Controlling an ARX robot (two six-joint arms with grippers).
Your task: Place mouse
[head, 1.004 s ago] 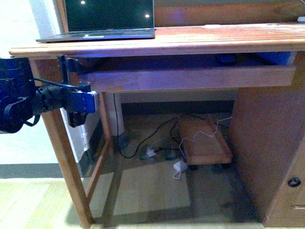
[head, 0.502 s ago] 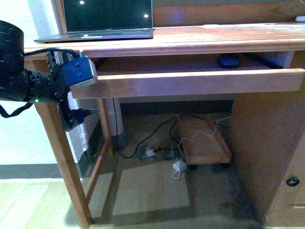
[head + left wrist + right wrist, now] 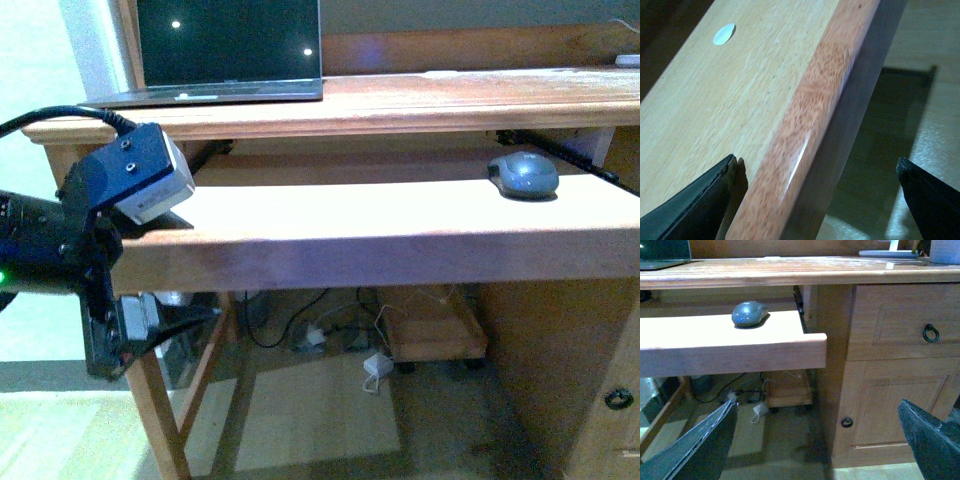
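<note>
The dark grey mouse (image 3: pixel 523 176) lies on the right end of the pulled-out wooden keyboard tray (image 3: pixel 350 240), under the desk top. It also shows in the right wrist view (image 3: pixel 749 314), on the tray (image 3: pixel 730 352). My left gripper (image 3: pixel 175 275) is open at the tray's left end. In the left wrist view the left gripper (image 3: pixel 815 200) straddles the tray's front edge (image 3: pixel 790 150), one finger above and one below, not clamped. My right gripper (image 3: pixel 815 440) is open and empty, low and well short of the mouse, facing the desk's cabinet. It is out of the front view.
An open laptop (image 3: pixel 230 50) stands on the desk top (image 3: pixel 450 100). Right of the tray are a drawer with a ring handle (image 3: pixel 930 333) and a cabinet door with a knob (image 3: pixel 846 422). Under the desk are a low wooden stand (image 3: pixel 430 330) and cables (image 3: pixel 330 335).
The tray has slid far out toward me with my left gripper at its left end. The mouse on it has come out from under the desk top.
</note>
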